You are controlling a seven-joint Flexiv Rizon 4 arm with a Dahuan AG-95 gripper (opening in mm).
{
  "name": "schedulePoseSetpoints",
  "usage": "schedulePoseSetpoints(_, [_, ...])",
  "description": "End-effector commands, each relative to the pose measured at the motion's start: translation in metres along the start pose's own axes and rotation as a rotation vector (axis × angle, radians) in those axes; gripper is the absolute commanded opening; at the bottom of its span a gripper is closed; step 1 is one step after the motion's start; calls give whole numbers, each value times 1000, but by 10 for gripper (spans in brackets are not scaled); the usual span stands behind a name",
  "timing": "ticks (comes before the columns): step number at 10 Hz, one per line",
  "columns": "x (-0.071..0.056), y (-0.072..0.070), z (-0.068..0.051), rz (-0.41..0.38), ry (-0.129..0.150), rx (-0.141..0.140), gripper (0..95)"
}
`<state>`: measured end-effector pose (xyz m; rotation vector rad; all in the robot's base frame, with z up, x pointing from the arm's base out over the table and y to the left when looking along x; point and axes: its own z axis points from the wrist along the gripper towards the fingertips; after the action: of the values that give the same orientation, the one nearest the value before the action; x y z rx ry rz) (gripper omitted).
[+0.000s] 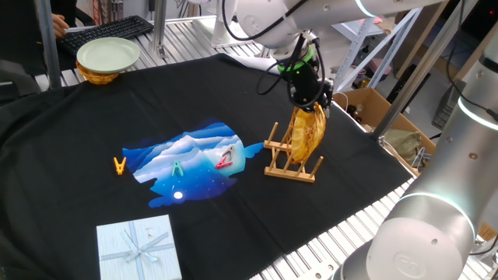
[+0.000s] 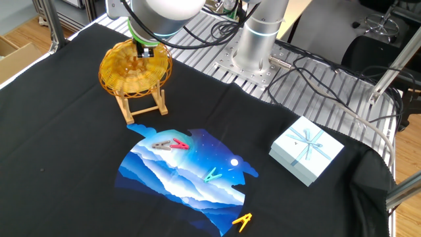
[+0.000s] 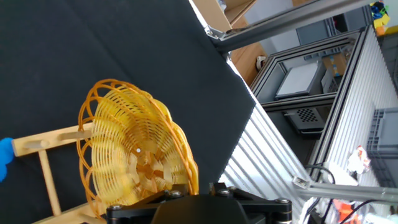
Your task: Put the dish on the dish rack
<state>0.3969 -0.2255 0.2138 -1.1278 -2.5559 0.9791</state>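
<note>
The dish point(image 1: 307, 132) is a golden woven wicker plate. It stands on edge between the pegs of the small wooden dish rack point(image 1: 292, 167) at the right of the black cloth. My gripper point(image 1: 313, 103) sits right on the dish's top rim and looks shut on it. In the other fixed view the dish point(image 2: 135, 69) faces the camera on the rack point(image 2: 141, 108), with the gripper point(image 2: 145, 52) at its top edge. In the hand view the dish point(image 3: 134, 155) fills the lower left, its rim runs into the gripper point(image 3: 186, 186), and a rack bar point(image 3: 43, 146) shows behind.
A pale green plate point(image 1: 108, 54) rests on a bowl at the far left corner. A blue printed mat point(image 1: 191, 163) with clothespins lies next to the rack. A yellow clothespin point(image 1: 119, 165) lies left of the mat, and a light blue gift box point(image 1: 138, 247) lies nearer. A cardboard box point(image 1: 373, 109) stands beyond the table edge.
</note>
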Motion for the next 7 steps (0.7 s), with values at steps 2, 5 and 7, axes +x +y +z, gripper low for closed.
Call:
schedulePoseSetpoints(2, [1, 3, 3, 32, 9, -15, 570])
schedulePoseSetpoints(5, [1, 5, 5, 63, 83, -91, 570])
schedulePoseSetpoints(7, [1, 5, 4, 75, 153, -156, 760])
